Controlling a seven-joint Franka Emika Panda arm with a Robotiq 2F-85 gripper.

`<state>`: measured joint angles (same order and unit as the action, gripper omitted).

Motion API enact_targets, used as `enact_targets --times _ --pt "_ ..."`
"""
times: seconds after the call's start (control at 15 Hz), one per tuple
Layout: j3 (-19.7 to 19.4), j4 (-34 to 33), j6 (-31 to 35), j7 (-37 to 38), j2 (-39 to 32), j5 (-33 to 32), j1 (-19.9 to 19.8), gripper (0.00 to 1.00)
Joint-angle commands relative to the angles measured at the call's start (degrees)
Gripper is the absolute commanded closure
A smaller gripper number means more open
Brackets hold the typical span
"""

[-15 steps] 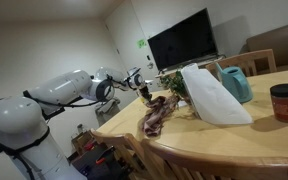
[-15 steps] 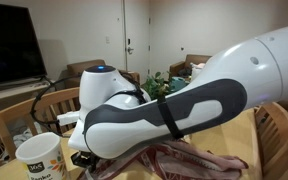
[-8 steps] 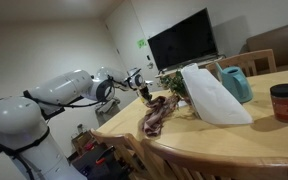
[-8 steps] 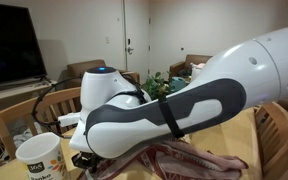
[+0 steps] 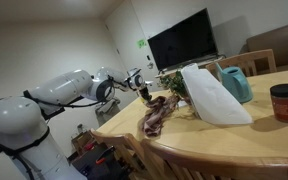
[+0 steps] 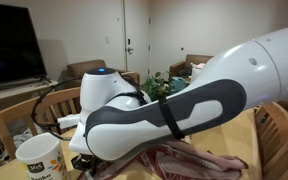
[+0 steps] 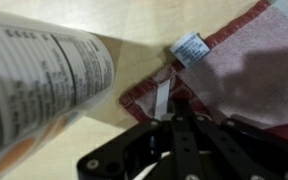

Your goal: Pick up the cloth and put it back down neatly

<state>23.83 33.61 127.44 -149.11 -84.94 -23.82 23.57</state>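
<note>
Wooden counter (image 7: 134,15): pincer (image 7: 172,118) fully closed on the hem of the maroon cloth (image 7: 239,75); printed cup (image 7: 34,85) at left.

In an exterior view you are looking across the desk (image 5: 254,140) from afar, facing the arm (image 5: 74,88) and television (image 5: 182,40). In an exterior view you are crowding the arm, facing a door (image 6: 136,40). The wrist view is staring down past the tool (image 7: 173,112) at the cloth (image 7: 239,70), also showing in both exterior views.
</note>
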Motion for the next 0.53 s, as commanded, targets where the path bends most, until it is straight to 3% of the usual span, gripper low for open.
enact_targets --times 0.0,0.27,0.47 --pt "6.09 4.19 -0.43 0.00 0.72 -4.68 -1.96 1.00" --pt "15.34 7.03 -2.13 0.00 0.13 -13.31 -4.48 1.00" --pt "19.52 9.15 -2.84 0.03 -0.03 -17.62 -6.59 1.00"
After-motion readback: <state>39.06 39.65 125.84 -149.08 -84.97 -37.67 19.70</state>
